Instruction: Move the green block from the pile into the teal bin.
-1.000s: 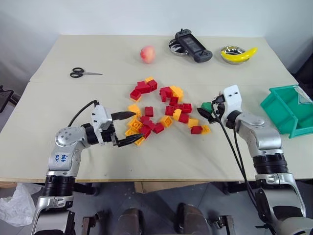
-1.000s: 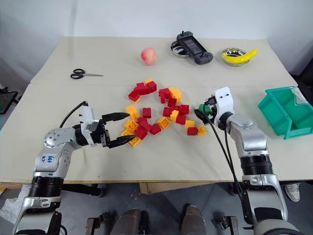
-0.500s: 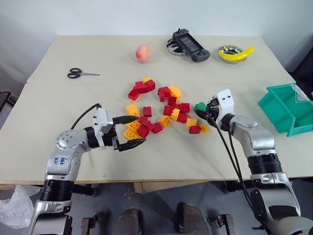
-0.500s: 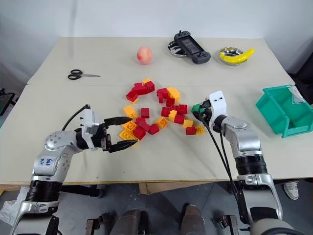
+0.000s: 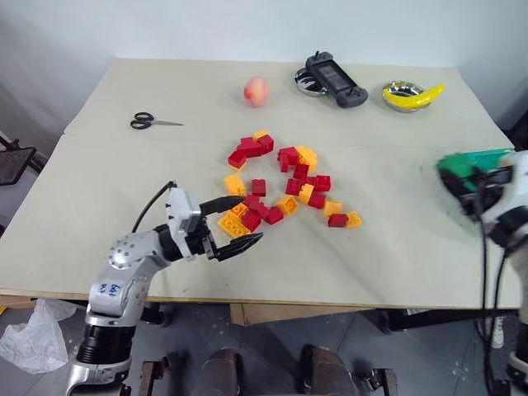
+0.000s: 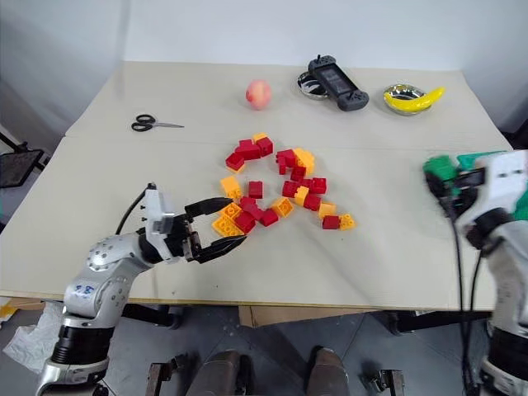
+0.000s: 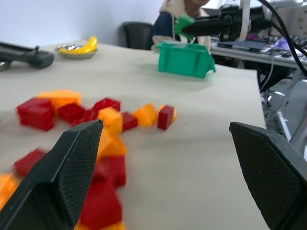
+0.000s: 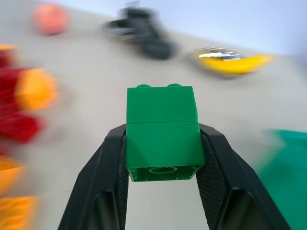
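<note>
1. Beige covering spreads over the bench (image 5: 124, 198), with a pale wall behind it.
2. At the far edge lie scissors (image 5: 153, 122), a peach (image 5: 256, 90), a black handheld controller (image 5: 336, 80) and a banana (image 5: 417, 95) resting on a steel bowl.
3. At mid-bench the pile (image 5: 285, 182) of red and orange-yellow bricks lies scattered.
4. At the pile's near-left edge the left end effector (image 5: 233, 223) hovers with its fingers spread wide and nothing between them.
5. The right end effector (image 8: 163, 165) is clamped on the green block (image 8: 162, 139), studs pointing away from the wrist.
6. The block is raised off the bench at the right edge, well apart from the pile and beside the teal bin (image 7: 184, 59).
</note>
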